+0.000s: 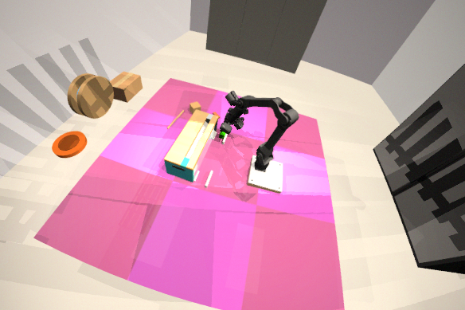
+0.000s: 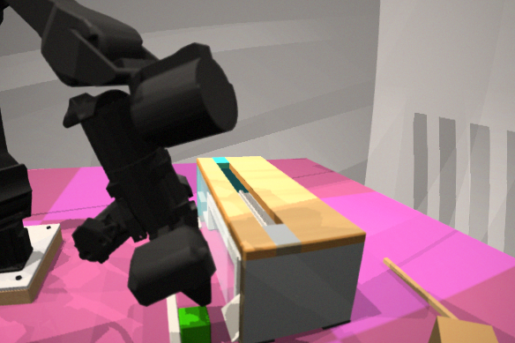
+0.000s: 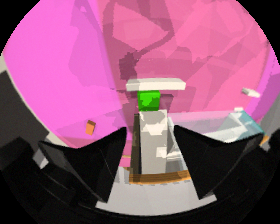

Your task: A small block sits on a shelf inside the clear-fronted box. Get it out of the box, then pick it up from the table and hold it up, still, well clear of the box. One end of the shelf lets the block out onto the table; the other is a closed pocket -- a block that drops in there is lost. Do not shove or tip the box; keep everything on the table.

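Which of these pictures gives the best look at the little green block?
The exterior view: the green block is large there, sitting on the pink mat beside the box, right under the open gripper. The wrist view shows it small but plain, ahead between the fingers. The top view shows only a green speck.

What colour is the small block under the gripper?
Bright green. The block shows best in the exterior view, on the pink mat right below the open gripper.

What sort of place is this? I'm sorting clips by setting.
Probably an indoor robot test room: a black arm bolted to a white base plate on a pink patchwork mat, tall grey cabinet doors behind, plain grey walls around.
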